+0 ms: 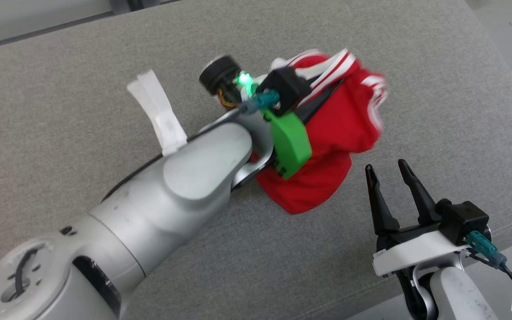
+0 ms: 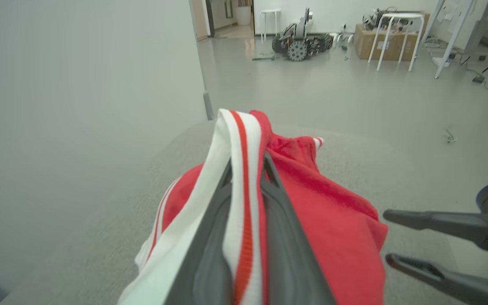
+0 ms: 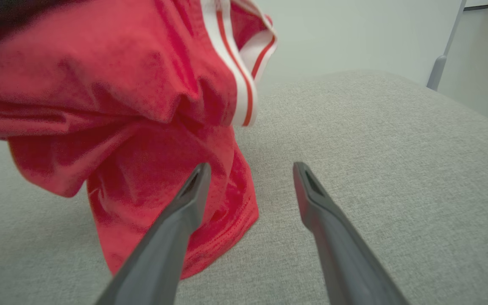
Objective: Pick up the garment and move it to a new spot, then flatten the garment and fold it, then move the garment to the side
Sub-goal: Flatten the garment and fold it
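the left gripper [image 1: 322, 98] is reaching across the grey padded surface [image 1: 104, 58] and is clamping its two dark fingers together on the garment [image 1: 340, 129], a red piece with white stripes; in the left wrist view the left gripper [image 2: 247, 163] is pinching a white band with a red stripe between its fingers, and the red cloth [image 2: 333, 220] is spilling down to either side of them. the garment is sitting in the right half of the surface, about midway between the far edge and the near edge; its upper part is being held up off the surface while its lower hem is resting on the grey fabric, as the right wrist view is showing [image 3: 99, 84]. the right gripper [image 1: 385, 166] is hovering near the near right corner of the surface, just beside the garment's hem, with its fingers standing apart and gripping nothing; in its own view the right gripper [image 3: 251, 166] is pointing past the hem toward the bare surface [image 3: 375, 148], one finger crossing in front of the red cloth
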`<state>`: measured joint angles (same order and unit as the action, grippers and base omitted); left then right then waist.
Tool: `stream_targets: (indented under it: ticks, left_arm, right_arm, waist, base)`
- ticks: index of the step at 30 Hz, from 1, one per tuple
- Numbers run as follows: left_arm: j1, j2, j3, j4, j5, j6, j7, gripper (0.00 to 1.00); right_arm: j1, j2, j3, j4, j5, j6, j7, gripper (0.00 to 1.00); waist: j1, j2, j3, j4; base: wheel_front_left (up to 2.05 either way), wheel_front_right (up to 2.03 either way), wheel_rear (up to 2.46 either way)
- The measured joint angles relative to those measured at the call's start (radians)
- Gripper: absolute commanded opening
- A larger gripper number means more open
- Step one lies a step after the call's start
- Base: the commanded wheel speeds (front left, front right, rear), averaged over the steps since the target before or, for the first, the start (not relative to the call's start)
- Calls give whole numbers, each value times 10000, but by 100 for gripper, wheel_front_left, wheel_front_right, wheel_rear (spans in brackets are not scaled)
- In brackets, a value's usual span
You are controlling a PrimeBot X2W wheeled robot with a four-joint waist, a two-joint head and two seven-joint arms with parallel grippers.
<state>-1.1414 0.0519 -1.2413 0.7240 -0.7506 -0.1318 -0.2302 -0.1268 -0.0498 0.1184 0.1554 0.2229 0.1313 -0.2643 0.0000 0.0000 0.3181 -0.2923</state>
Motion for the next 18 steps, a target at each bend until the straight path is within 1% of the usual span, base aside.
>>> stream_targets:
  ticks: [3,6,7,8,10,12,13,18]
  left_arm:
    - [-927,-33,570,-1064,-1220,2,-102,0]
    - [-1760,-46,1979,-1716,-2625,2,-224,0]
    - [-1947,-46,2466,-1772,-2982,2,-263,0]
    - [-2156,-44,3156,-1751,-3461,2,-274,0]
    - [-2170,-42,4025,-1569,-4138,10,-309,0]
    - [-1718,-23,4684,-1269,-4675,84,-328,0]
    - [-1276,-8,4846,-1101,-4880,88,-339,0]
    - [1546,-4,5613,-288,-5091,109,-337,0]
  right_arm:
    - [5,2,86,63,75,0,0,100]
    - [96,6,90,65,142,0,0,100]
    - [164,4,73,63,169,0,0,100]
    - [264,2,33,65,198,0,0,100]
    - [354,0,-54,77,209,0,0,100]
    - [458,0,-148,79,209,0,0,100]
    - [523,-2,-173,75,205,0,0,100]
    - [637,-2,-324,79,46,0,0,100]
  waist:
    - [0,0,-248,18]
    - [0,0,-506,-12]
    - [0,0,-581,-22]
    - [0,0,-692,-33]
    - [0,0,-853,-32]
    - [0,0,-1019,12]
    - [0,0,-1085,71]
    - [0,-1,-1262,517]
  base:
    - [0,0,0]
    - [0,0,0]
    - [0,0,0]
    - [0,0,0]
    - [0,0,0]
    - [0,0,0]
    - [0,0,0]
    - [0,0,0]
